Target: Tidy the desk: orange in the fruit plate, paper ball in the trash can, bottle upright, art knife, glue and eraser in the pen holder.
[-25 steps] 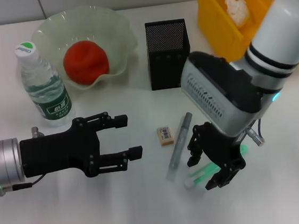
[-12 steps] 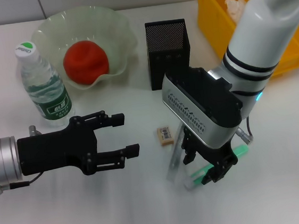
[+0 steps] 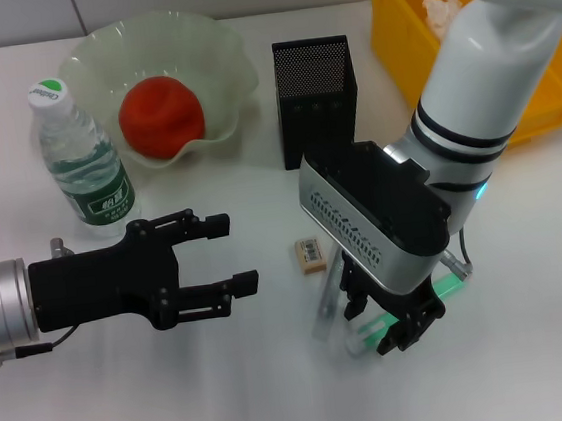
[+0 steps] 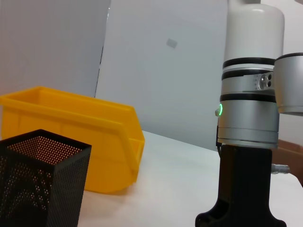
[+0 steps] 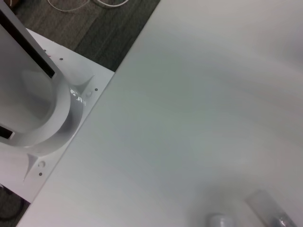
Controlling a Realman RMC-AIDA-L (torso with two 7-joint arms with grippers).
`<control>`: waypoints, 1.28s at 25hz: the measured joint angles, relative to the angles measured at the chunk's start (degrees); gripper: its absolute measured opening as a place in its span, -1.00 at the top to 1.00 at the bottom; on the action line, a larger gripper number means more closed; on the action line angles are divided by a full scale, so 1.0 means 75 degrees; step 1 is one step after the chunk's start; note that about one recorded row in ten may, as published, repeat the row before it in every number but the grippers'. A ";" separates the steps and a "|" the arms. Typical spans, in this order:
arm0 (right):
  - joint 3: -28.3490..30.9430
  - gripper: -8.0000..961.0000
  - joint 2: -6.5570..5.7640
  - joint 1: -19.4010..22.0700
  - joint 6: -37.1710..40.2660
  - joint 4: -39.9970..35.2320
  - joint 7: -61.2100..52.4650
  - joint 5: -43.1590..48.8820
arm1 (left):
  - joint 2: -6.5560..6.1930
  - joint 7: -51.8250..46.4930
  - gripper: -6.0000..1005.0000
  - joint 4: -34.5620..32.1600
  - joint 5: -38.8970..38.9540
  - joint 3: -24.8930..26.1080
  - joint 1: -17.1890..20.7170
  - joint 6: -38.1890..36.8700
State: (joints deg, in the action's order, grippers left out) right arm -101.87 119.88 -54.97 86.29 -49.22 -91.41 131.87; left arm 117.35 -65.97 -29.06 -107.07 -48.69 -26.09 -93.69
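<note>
1 orange (image 3: 160,118), 1 bottle (image 3: 81,161), 1 eraser (image 3: 310,255), 1 glue (image 3: 397,311) under R tool (image 3: 383,322).

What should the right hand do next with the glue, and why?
Probably close the right hand on the glue and lift it. The hand sits low over the tube lying on the desk, and the pen holder stands behind, ready to receive it.

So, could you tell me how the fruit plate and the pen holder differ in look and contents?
The fruit plate is wide, pale green and translucent with a wavy rim; the pen holder is tall, square, black mesh. The plate holds the orange; nothing shows inside the holder. Both stand at the back of the desk.
</note>
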 joint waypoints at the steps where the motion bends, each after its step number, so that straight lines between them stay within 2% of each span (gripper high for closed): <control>1: -0.0017 -0.02 0.0000 0.0002 -0.0001 -0.0005 -0.0001 -0.0004 | -0.0001 0.0000 -0.60 0.0000 0.0009 0.0002 0.0011 0.0001; 6: -0.0157 0.11 0.0000 0.0024 -0.0011 -0.0029 -0.0009 -0.0088 | -0.0002 -0.0004 -0.60 0.0006 0.0027 0.0011 0.0029 0.0001; 25: -0.0288 0.38 0.0000 0.0087 -0.0238 -0.0027 -0.0017 -0.0210 | 0.0009 -0.0001 -0.60 -0.0053 0.0026 0.0011 0.0034 -0.0005; 32: -0.0316 0.38 0.0000 0.0089 -0.0292 0.0009 -0.0024 -0.0211 | 0.0007 0.0002 -0.60 -0.0052 0.0023 0.0012 0.0029 -0.0002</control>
State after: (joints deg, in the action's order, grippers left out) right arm -104.23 119.88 -54.31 84.10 -49.15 -91.58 130.29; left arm 117.40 -65.96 -29.45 -106.89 -48.60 -25.87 -93.71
